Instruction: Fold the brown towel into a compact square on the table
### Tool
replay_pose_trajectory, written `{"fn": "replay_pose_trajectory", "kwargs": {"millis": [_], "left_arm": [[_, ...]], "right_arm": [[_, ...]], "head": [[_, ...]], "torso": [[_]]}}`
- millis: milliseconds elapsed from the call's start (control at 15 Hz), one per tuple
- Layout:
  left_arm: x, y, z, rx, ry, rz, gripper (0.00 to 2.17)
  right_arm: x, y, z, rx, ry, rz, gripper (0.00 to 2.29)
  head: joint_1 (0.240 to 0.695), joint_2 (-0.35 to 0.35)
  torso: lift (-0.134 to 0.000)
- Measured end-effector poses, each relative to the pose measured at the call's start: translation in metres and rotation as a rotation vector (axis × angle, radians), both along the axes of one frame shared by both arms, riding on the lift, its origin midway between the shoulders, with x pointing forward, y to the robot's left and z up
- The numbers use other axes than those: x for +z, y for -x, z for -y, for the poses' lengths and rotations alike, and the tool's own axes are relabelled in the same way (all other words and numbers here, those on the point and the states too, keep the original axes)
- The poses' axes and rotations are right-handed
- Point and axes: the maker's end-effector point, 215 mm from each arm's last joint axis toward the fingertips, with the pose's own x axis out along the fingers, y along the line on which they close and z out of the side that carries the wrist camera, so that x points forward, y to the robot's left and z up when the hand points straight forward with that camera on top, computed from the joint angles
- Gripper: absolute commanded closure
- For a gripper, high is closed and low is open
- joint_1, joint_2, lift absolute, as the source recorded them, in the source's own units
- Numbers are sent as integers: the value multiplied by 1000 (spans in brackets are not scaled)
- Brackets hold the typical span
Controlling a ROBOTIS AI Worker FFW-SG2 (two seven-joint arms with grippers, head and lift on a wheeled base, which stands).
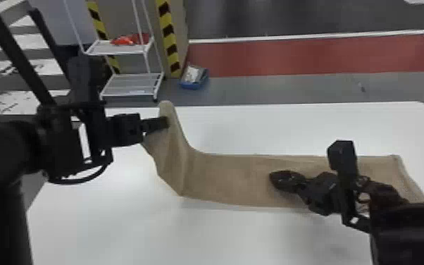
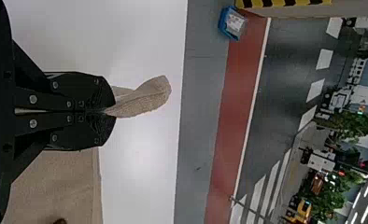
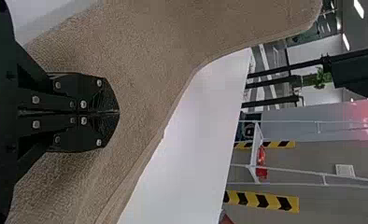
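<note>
Your brown towel [image 1: 229, 176] stretches across the white table [image 1: 222, 232], its left end raised in the left gripper's [image 2: 108, 112] pinch. Expect light, limp, grippy cloth that sags unless you support it; take hold close to the end's corners, through all layers. Your right gripper [image 3: 116, 112], fingers closed on nothing visible, is over the middle-right stretch.

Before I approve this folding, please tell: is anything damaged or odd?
Nothing stands out: the brown towel shows no visible damage, and its raised end in the left end effector fits the folding.
</note>
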Motion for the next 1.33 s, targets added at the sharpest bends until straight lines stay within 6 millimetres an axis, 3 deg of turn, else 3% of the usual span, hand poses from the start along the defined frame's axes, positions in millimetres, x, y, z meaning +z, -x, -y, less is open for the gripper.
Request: {"fn": "replay_pose_trajectory", "kwargs": {"millis": [200,667,800,933,1133,1333], "left_arm": [[12,-7,-1,-15,99,8,1794],[48,-9,-1,-76,311,51,1794],[52,-10,0,-79,310,57,1794],[52,-12,-4,-73,295,57,1794],[55,-13,-14,-64,276,64,1794],[56,-15,-14,-66,276,66,1794]], "right_arm": [[-11,-6,-34,38,36,60,1835],[-28,-8,-86,133,61,53,1831],[-26,-2,-99,161,57,49,1808],[-9,6,-106,163,23,73,1558],[38,-3,-91,99,-108,109,1210],[59,-19,-42,17,-159,136,1062]], "head": [[695,187],[695,243],[695,253],[695,266],[695,264],[677,210]], "torso": [[-128],[-128],[-128],[-128],[-128],[-128]]}}
